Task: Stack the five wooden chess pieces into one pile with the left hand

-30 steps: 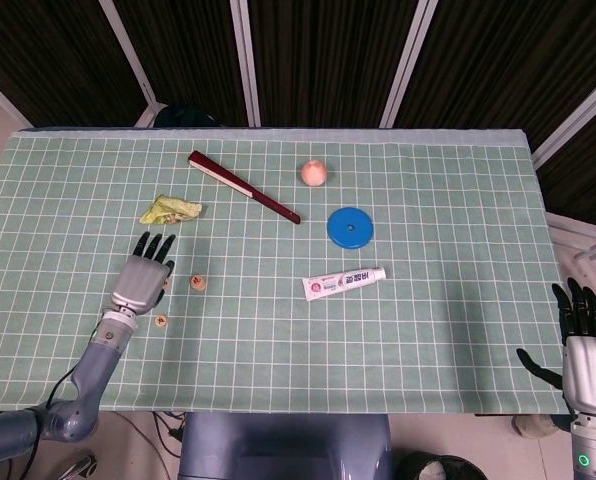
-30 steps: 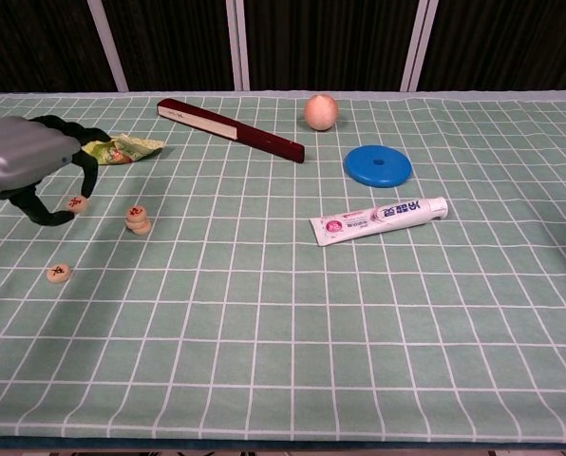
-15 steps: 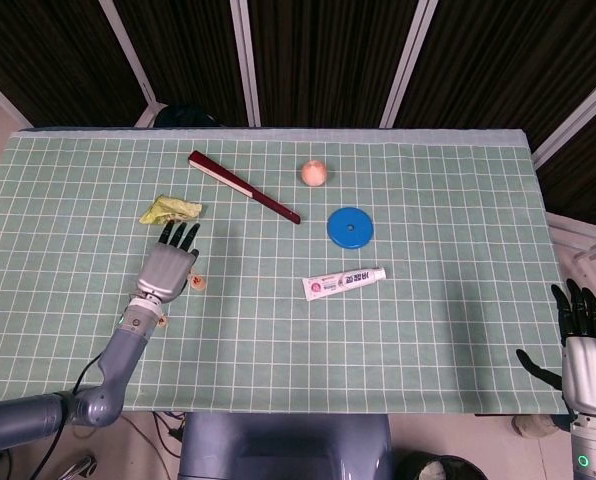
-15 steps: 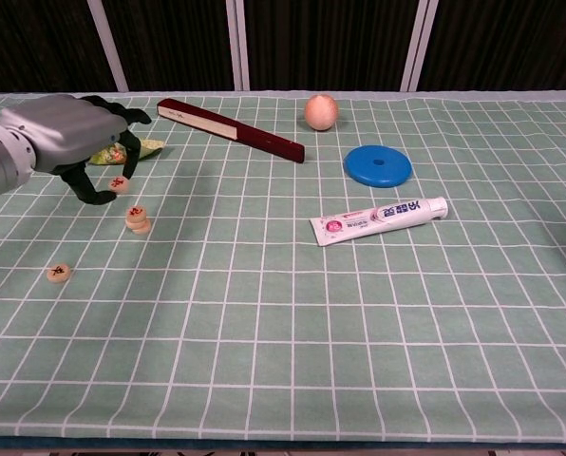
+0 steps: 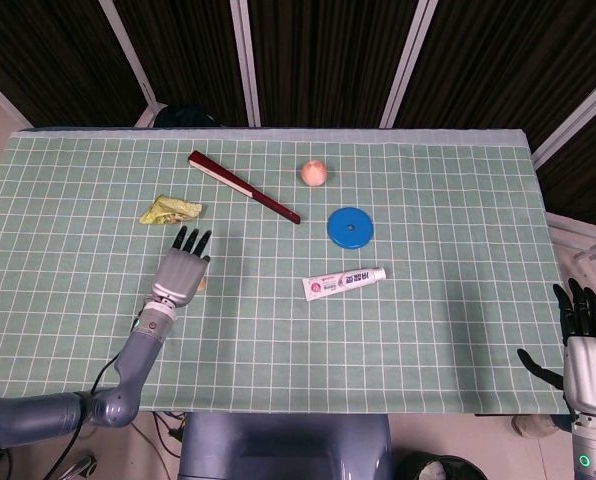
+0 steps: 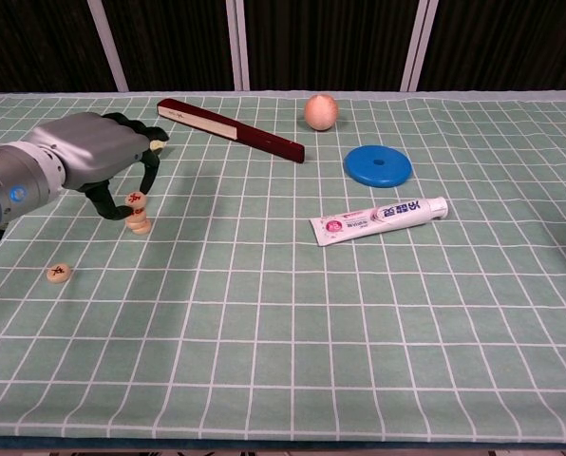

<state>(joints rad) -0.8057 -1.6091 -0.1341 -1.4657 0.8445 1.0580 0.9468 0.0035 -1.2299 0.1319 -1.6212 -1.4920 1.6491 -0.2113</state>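
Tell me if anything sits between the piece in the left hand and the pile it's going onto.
Nothing visible does. The left hand holds a chess piece right above the pile, with only a small gap between them.

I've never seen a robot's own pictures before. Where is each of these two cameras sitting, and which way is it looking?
Head view: high up, looking steeply down on the whole green table; shows the left robot hand with its arm, and the right robot hand at the bottom right corner.
Chest view: lower, looking forward across the table toward the dark wall; only the left robot hand shows, holding a chess piece over the pile.
Both share the blue disc, toothpaste tube and red stick.
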